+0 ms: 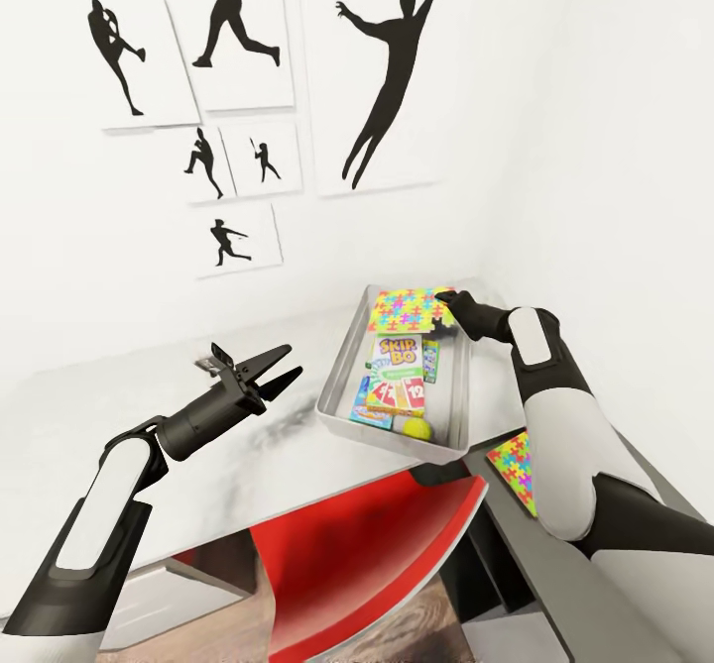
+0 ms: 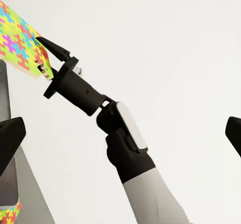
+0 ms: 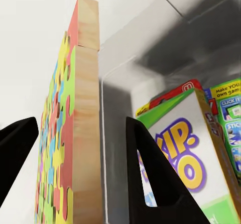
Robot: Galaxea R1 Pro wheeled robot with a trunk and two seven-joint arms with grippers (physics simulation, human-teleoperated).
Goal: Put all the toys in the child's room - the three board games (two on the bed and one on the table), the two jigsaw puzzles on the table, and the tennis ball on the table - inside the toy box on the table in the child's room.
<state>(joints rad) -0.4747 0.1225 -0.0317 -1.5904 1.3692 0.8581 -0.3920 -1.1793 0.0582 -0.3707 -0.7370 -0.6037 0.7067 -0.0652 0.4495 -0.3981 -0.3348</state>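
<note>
1. Head view: light grey counter (image 1: 119, 415) running along a white wall of black sports silhouettes, with a red chair (image 1: 367, 554) tucked below its front edge.
2. Toy box (image 1: 342, 386) standing on the counter near the corner, holding board games (image 1: 399, 376), the Skip-Bo cover uppermost, plus the tennis ball (image 1: 416, 429) at its near end.
3. One jigsaw puzzle (image 1: 409, 309) tilted over the box's far end, pinched at its edge by the right pincer (image 1: 443, 312); in the right wrist view, puzzle slab (image 3: 75, 133) standing on edge between the two dark fingers, which look parted around it more than pressed on it.
4. Second puzzle (image 1: 516, 465) lying flat on the darker counter section beside the box, yet to be collected.
5. Left pincer (image 1: 283, 366) hovering wide open and empty over bare counter.
6. Likely risk: releasing while tilted could leave the puzzle propped on the rim or tipping outside the box, given the loose-looking edge hold.
</note>
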